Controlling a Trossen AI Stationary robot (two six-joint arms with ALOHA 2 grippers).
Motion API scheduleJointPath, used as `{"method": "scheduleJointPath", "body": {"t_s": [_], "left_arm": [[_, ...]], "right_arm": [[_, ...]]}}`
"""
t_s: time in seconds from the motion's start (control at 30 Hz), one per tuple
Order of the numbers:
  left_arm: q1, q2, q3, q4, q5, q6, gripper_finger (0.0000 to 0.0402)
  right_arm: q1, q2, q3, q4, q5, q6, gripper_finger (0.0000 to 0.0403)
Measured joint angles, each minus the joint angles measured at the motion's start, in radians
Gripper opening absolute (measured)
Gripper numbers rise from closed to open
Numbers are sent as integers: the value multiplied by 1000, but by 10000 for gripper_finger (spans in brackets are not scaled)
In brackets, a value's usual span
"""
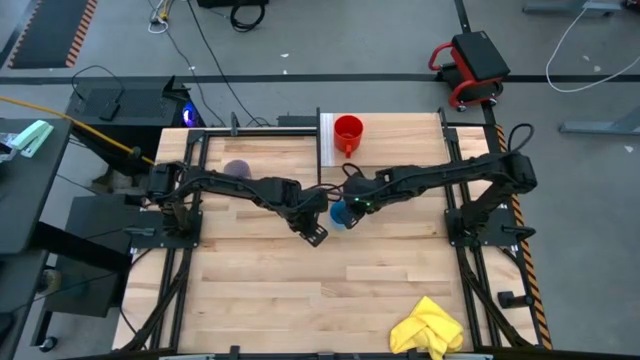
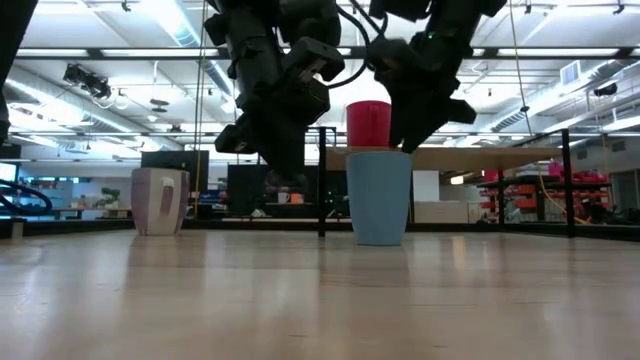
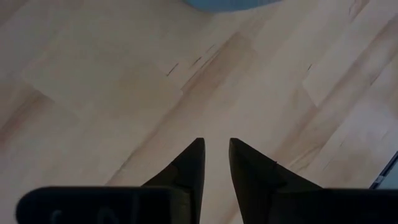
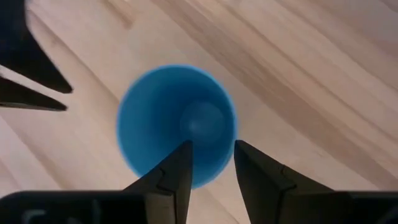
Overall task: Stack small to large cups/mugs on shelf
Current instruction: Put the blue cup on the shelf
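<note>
The light-blue cup [image 2: 380, 197] stands upright on its base on the table, also seen from above [image 4: 177, 118]. My right gripper [image 4: 213, 146] is open by a narrow gap at the cup's rim. One finger is over the inside and one is outside the wall. My left gripper [image 3: 216, 142] is open by a narrow gap and empty, hovering just beside the cup toward the near edge [image 1: 316, 234]. The red mug [image 1: 348, 133] stands on the shelf [image 1: 328, 150] at the far edge. The purple-grey cup [image 1: 238, 170] stands on the table at far left. My right gripper comes at the light-blue cup from above, its fingers on either side of the rim [image 4: 211, 179] on the cup's far right side. I cannot tell whether the fingers touch the wall. The cup stands on the table.
A yellow cloth [image 1: 428, 328] lies at the near right corner. The arms' frames [image 1: 170, 215] stand along the table's left and right edges. Bare tabletop [image 1: 260, 290] lies toward the near edge.
</note>
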Motion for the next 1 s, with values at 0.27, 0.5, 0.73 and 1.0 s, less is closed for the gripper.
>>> {"method": "scheduleJointPath", "body": {"t_s": [0.27, 0.5, 0.73, 1.0], "left_arm": [[-25, 0, 0, -6, -2, 1, 86], [-38, 0, 0, -10, -7, 1, 80], [-41, 0, 0, -8, -10, 1, 82], [-41, 0, 0, -7, -10, 0, 79]], "right_arm": [[-24, 18, 0, 7, 0, -21, 126], [-28, 22, 0, 1, 0, -43, 125], [-27, 22, 0, -6, -7, -46, 125], [-27, 22, 0, -8, -7, -46, 125]]}}
